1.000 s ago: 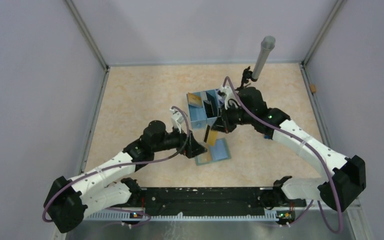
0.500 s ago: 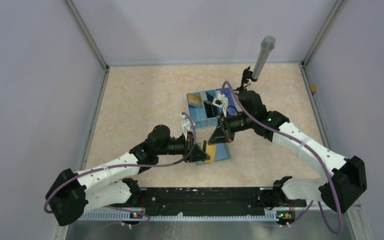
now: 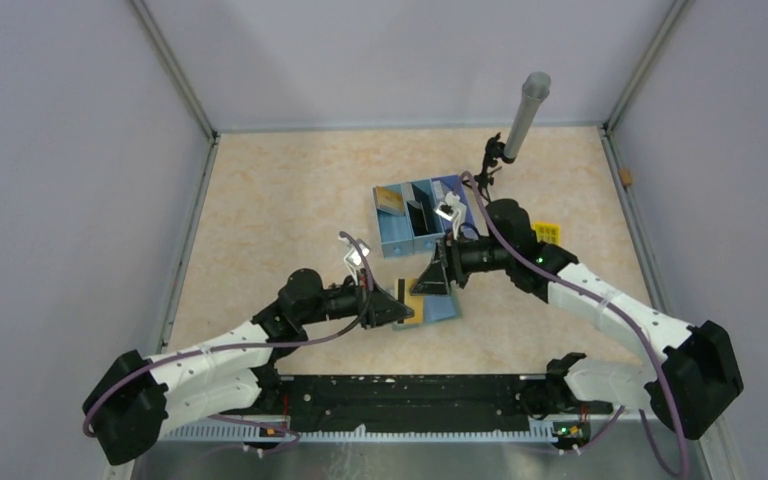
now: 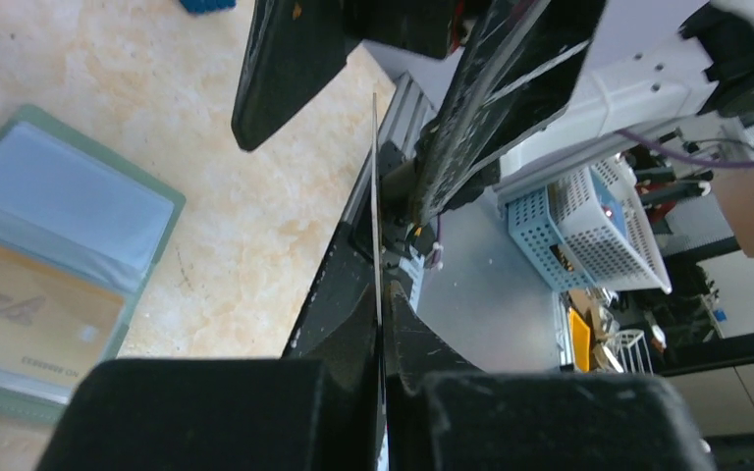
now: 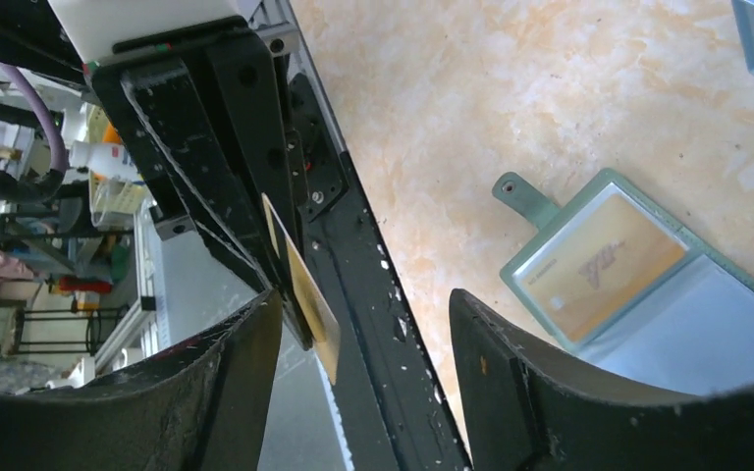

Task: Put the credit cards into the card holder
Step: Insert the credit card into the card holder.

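Observation:
The card holder (image 3: 445,305) lies open on the table, grey-green rimmed and light blue inside, with a gold card (image 5: 599,260) in one panel. My left gripper (image 3: 398,308) is shut on another gold credit card (image 5: 299,285), held flat; the left wrist view shows it edge-on as a thin line (image 4: 375,196) rising from the closed jaws (image 4: 381,294). My right gripper (image 3: 428,278) faces the left one over the holder. It stands open (image 5: 363,299), its fingers on either side of the held card without touching it.
A blue three-compartment tray (image 3: 400,242) behind the holder contains a gold card (image 3: 390,200) and a dark card (image 3: 420,215). A grey post (image 3: 525,115) stands at the back. A small yellow object (image 3: 547,233) lies right of the tray.
The gold card passed from hand to hand: my left gripper shut on it and my right gripper, which held it before, opened. Both grippers shifted over the card holder.

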`<state>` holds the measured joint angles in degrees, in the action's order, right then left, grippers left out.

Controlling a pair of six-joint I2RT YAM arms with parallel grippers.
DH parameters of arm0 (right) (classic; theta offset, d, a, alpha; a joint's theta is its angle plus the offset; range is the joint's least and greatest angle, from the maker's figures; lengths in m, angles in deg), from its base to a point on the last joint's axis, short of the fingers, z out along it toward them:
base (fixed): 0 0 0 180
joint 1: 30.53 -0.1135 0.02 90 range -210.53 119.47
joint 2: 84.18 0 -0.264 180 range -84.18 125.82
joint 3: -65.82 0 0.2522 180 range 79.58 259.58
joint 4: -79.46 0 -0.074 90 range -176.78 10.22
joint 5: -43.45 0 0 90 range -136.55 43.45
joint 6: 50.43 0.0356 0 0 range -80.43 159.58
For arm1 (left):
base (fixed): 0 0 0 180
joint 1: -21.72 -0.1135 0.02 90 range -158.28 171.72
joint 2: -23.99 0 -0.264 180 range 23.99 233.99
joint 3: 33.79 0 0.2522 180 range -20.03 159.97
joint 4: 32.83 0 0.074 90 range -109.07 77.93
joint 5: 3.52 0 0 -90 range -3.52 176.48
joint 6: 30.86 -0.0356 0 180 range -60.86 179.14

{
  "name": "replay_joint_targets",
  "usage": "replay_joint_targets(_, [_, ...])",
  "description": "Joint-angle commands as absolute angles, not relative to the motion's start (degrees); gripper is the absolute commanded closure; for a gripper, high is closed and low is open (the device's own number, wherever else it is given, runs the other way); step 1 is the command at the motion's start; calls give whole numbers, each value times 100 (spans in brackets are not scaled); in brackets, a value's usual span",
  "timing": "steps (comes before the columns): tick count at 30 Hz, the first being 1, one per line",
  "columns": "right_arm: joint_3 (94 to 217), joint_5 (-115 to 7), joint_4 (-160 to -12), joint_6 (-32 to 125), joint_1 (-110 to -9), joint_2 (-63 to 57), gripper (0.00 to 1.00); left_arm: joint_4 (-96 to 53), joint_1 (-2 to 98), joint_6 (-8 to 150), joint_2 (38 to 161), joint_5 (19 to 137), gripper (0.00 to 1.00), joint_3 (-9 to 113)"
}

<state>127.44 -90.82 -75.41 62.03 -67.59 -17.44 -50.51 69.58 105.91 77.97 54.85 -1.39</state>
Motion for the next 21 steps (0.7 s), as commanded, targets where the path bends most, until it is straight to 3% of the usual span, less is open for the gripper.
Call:
replay_joint_targets(1, [12351, -8927, -9040, 7171, -6762, -2129, 39, -5804, 6987, 10848, 7492, 5998, 100, -252])
replay_joint_targets(7, [11737, -9133, -10579, 8177, -6762, -2160, 51, -6119, 6980, 11088, 7479, 6233, 100, -441])
replay_joint_targets(17, [11439, -9165, -11230, 8661, -6762, -2210, 100, -5997, 6980, 11217, 7655, 6442, 100, -444])
replay_joint_targets(18, [11424, -9115, -11180, 8635, -6762, -2200, 100, -5950, 6980, 11234, 7681, 6444, 94, -412])
replay_joint_targets(21, [11458, -8641, -10566, 8292, -6737, -2256, 100, -5521, 6985, 11202, 7712, 6635, 58, -314])
